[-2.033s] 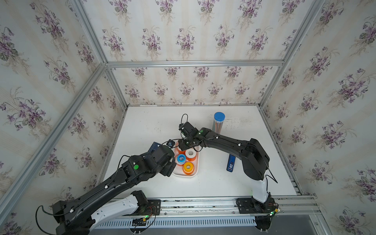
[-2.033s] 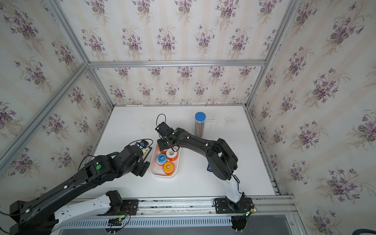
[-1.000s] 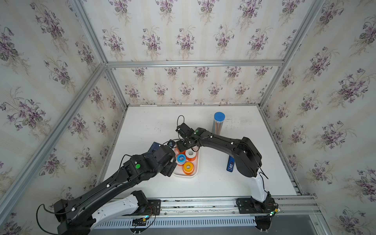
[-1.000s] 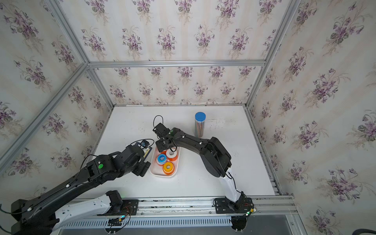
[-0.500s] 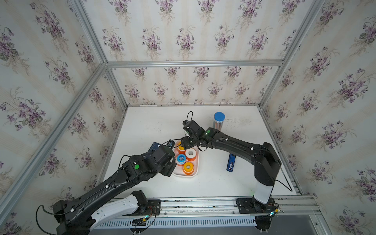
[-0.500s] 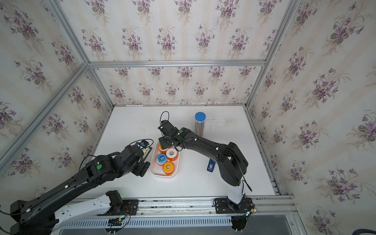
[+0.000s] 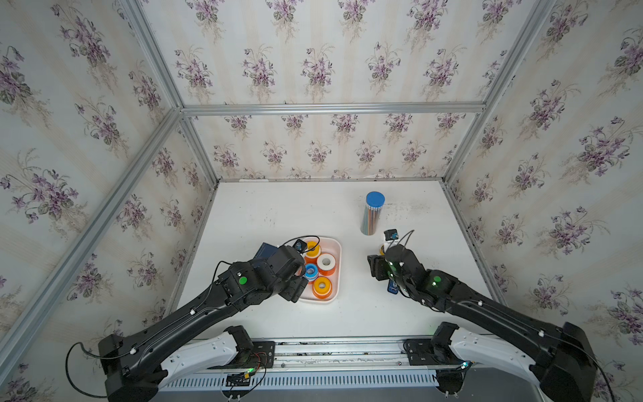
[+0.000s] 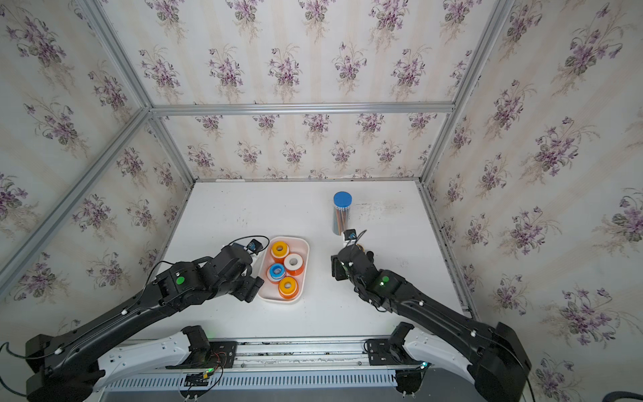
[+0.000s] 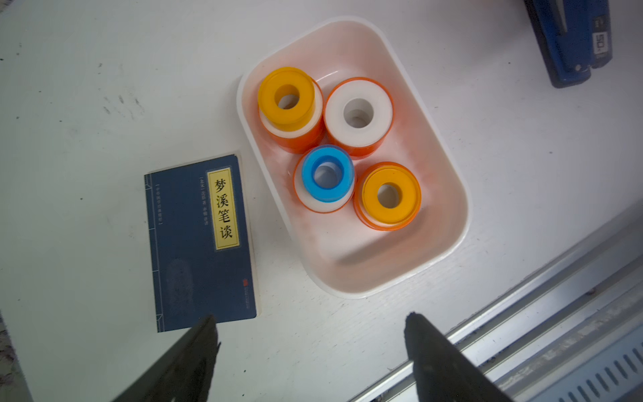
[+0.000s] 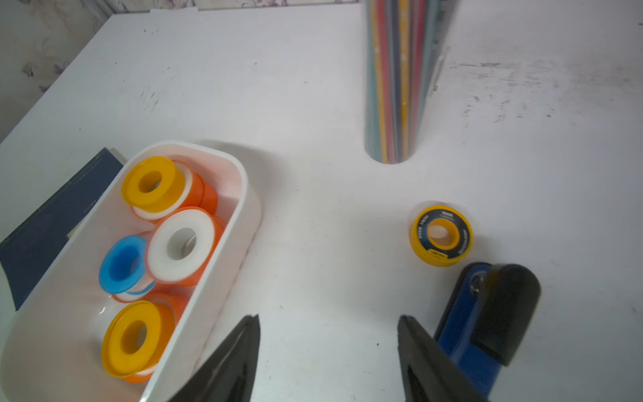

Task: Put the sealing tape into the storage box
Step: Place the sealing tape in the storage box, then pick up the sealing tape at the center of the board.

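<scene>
Ring-shaped tape rolls [image 9: 339, 116] sit in the smooth rounded storage box [image 9: 368, 259].

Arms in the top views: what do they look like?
The left arm and right arm are black with white base links, a green dot near each wrist, and thin black cables looping there. Their fingers are dark and tapered.

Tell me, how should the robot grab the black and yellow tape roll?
Pinch the black-and-yellow roll across its outer rim, coming straight down from above: it lies flat on the table, hole up. The open right hand is nearest.
</scene>
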